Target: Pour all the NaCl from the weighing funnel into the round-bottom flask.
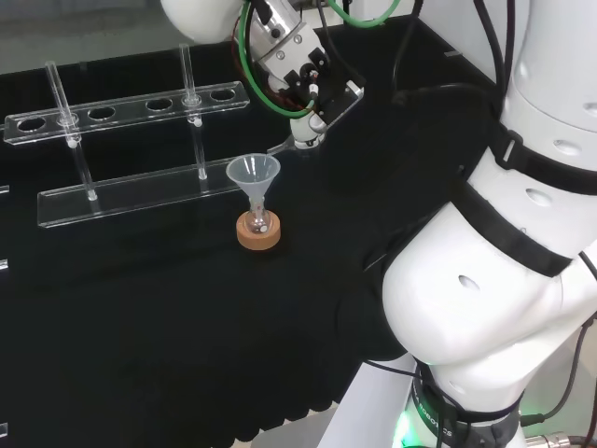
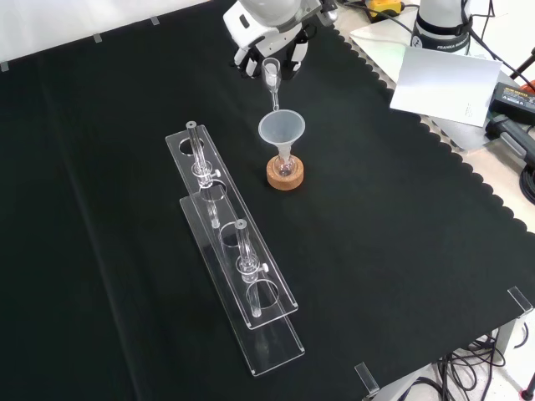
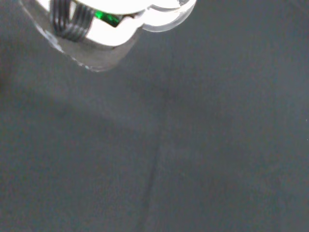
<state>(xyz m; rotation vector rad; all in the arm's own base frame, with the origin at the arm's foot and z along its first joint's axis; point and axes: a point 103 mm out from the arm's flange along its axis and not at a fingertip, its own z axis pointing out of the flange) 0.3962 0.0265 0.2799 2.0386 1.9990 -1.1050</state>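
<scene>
Front view is showing the hand (image 2: 269, 38) at the top of the cloth (image 2: 401, 251), its fingers curling round the upper part of a small clear weighing funnel (image 2: 271, 77) and pinching it. That piece is tilted well over, its thin stem pointing down to the far rim of a larger clear funnel (image 2: 282, 130), either touching it or just above. The larger funnel is sitting in the neck of a small round flask (image 2: 285, 167), which is resting on a cork ring (image 2: 285, 175).

Seen from the head view, the flask (image 1: 258, 224) and cork ring (image 1: 258, 235) are standing just in front of a clear plastic rack (image 1: 121, 196), with the hand (image 1: 300, 79) reaching in from above and to the right of them. Whether any salt is running out is too small to tell.

The held piece is looking thin-walled, light and slick, so it is probably breakable and liable to slip between the fingers; holding it by the wider body, as now, is seeming safer than by the stem. The top-heavy funnel on the flask is likely to tip if knocked sideways.
</scene>
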